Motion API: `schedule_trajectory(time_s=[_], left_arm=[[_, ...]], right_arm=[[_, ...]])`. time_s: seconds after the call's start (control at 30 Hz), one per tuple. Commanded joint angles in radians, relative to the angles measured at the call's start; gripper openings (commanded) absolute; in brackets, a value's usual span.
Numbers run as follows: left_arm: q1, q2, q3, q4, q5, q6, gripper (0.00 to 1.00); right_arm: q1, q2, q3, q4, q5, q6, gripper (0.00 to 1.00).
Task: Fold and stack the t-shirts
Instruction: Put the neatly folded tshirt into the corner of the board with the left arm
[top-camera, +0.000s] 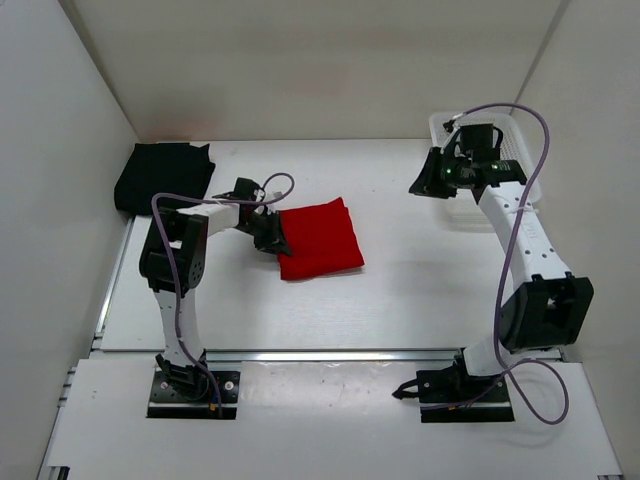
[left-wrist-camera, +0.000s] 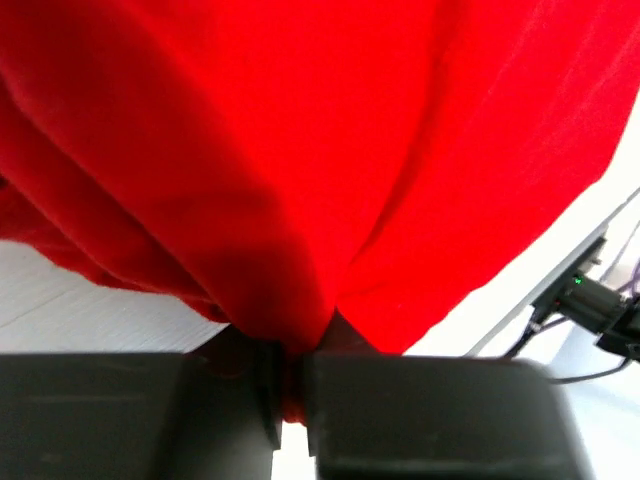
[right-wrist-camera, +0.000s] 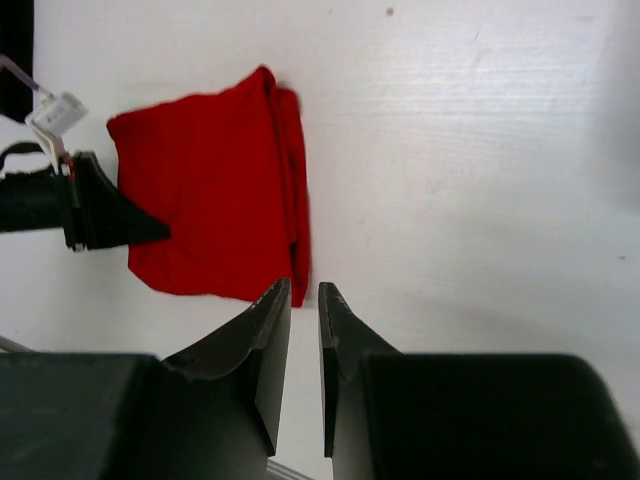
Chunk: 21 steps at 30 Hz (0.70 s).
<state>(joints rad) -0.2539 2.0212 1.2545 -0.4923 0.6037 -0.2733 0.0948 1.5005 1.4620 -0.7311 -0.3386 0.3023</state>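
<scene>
The left end effector (left-wrist-camera: 290, 400) is clamped on the left edge of the red t-shirt (top-camera: 320, 240), a pinch of the red cloth squeezed between its two fingers, with the fabric bunching upward from the grip in the left wrist view. The right end effector (right-wrist-camera: 300, 295) is raised above the bench (top-camera: 420, 290) near its far right corner, its two fingers all but together with only a thin slit between them and nothing in it; its camera looks down across the bench at the red shirt. Two t-shirts are in sight: the one red shirt, folded into a rough rectangle and lying flat around the middle of the bench, slightly left of centre, and one black t-shirt (top-camera: 163, 175), folded and lying at the far left corner, well apart from the red one. One white mesh basket (top-camera: 520, 140) sits at the far right corner, partly hidden behind the right arm
</scene>
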Motion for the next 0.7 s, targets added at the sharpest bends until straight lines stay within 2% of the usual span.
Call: schedule_trajectory(time_s=[0.0,0.2,0.3,0.4,0.57,0.67], left_arm=[[0.004,0.096,-0.021,-0.088,-0.085,0.079,0.06],[0.01,0.102,0.029,-0.15,-0.079,0.138,0.0],[0.03,0.076,0.161,-0.231,-0.157,0.213,0.0],[0.065,0.088,0.351,-0.276,-0.267,0.272,0.0],[0.107,0.119,0.495,-0.285,-0.472,0.413,0.0],[0.117,0.142,0.562,-0.256,-0.652,0.508,0.0]], right_arm=[[-0.017,0.058,0.124,-0.04,-0.005,-0.014,0.15],[-0.012,0.144,0.259,-0.088,0.018,-0.003,0.15],[-0.007,0.161,0.304,-0.094,0.024,0.008,0.15],[-0.004,0.17,0.319,-0.085,0.033,0.011,0.15],[0.009,0.182,0.349,-0.066,0.032,0.02,0.15],[0.017,0.213,0.397,-0.082,0.026,0.001,0.15]])
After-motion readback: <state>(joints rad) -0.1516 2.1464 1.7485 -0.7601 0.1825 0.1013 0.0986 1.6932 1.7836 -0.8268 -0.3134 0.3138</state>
